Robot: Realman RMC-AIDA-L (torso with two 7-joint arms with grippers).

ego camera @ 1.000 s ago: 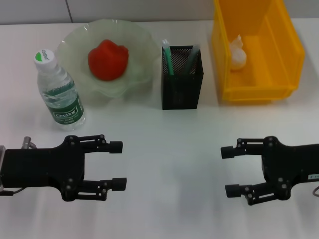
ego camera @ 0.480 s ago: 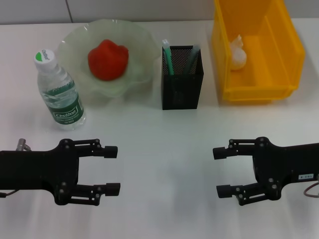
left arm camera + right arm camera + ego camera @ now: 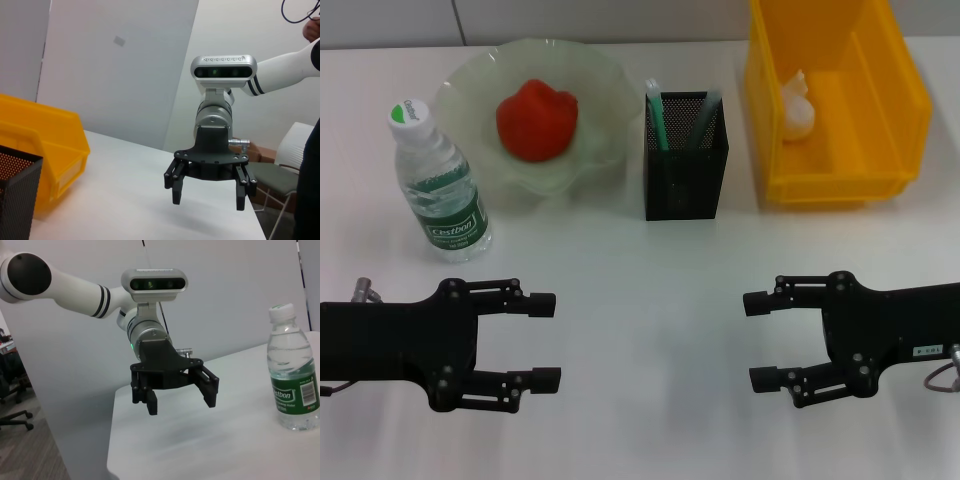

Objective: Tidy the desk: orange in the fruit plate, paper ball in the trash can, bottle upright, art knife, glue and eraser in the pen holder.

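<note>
Head view: left end effector [image 3: 547, 339] and right end effector [image 3: 761, 341] low over the white bench [image 3: 650, 300], both spread wide, holding nothing. Bottle [image 3: 438, 185] upright beside the fruit plate [image 3: 595, 80] with the orange [image 3: 536, 120]; pen holder [image 3: 685, 155] at centre; paper ball [image 3: 796, 107] inside the yellow trash can [image 3: 895, 95].

Left wrist view: right end effector open, empty.

Right wrist view: left end effector open, empty; bottle standing.

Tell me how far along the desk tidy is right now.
It looks finished. The orange sits in the fruit plate, the paper ball lies in the yellow bin, the bottle stands upright, and items stand in the pen holder. The left gripper and right gripper are open and empty. Nothing loose remains visible.
</note>
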